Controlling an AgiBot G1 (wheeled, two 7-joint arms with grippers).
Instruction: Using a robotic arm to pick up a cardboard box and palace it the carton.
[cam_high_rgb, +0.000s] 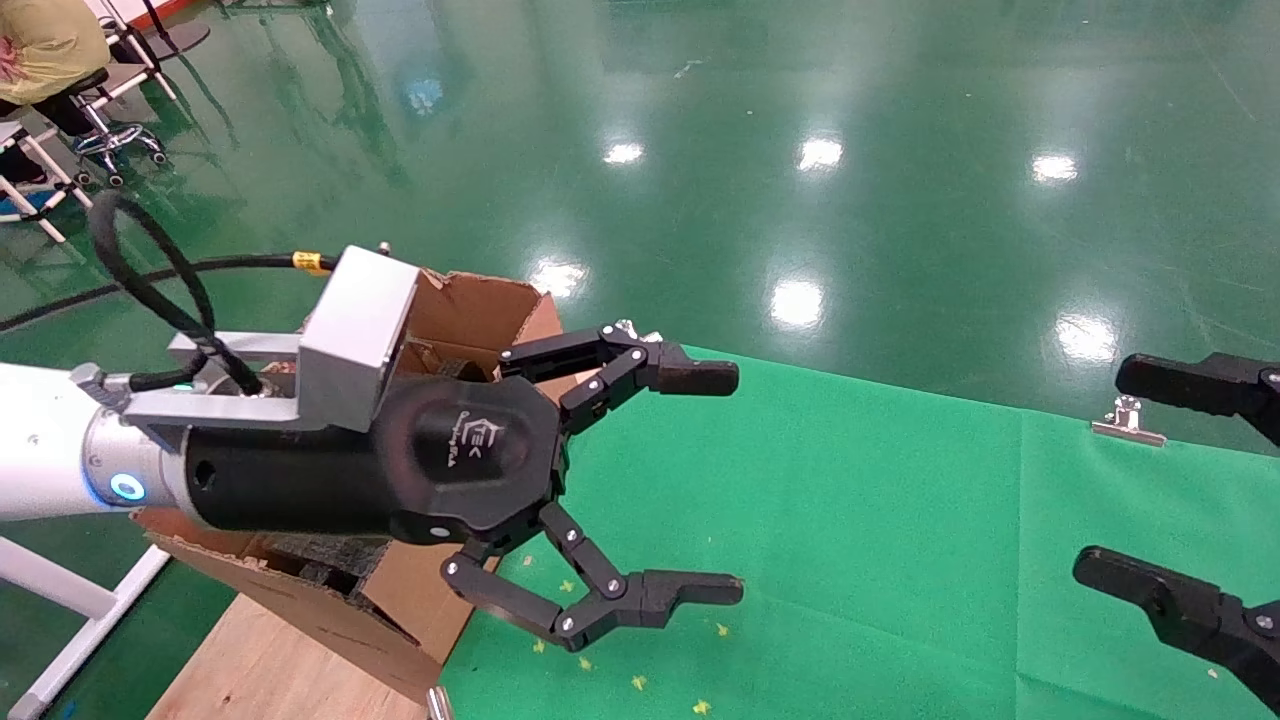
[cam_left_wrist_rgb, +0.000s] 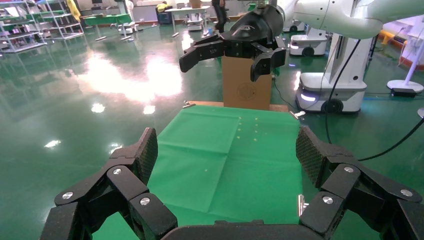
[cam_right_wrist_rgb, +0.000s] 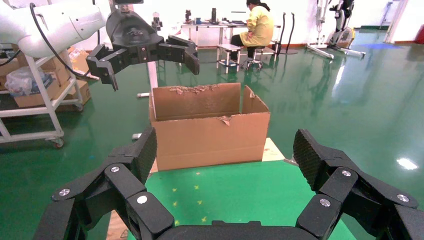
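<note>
- Green cloth (cam_high_rgb: 900, 520) covers the counter (cam_high_rgb: 270, 670), whose bare wooden top shows at the robot's left edge beyond the cloth.
- Left tool (cam_high_rgb: 700, 480), on the white robotic arm (cam_high_rgb: 40, 440), hangs above the counter's left side with its fingers spread wide and nothing between them.
- Its black body and grey square module sit directly over the carton (cam_right_wrist_rgb: 210, 125), hiding much of it in the head view.
- That carton stands on the counter's wooden left end, just beside the cloth, top open, flaps ragged; the right wrist view shows it whole, with the left tool poised above its open top.
- Right tool (cam_high_rgb: 1200, 490) shows only as two black fingers at the right edge of the head view, held wide apart and gripping nothing.
- Cardboard box (cam_left_wrist_rgb: 247, 82) stands upright at the counter's right end, seen from the left wrist view, with the right tool just in front of its upper part; whether they touch I cannot tell.
- Metal clip (cam_high_rgb: 1128, 420) sits on the cloth's far edge near the right tool.
</note>
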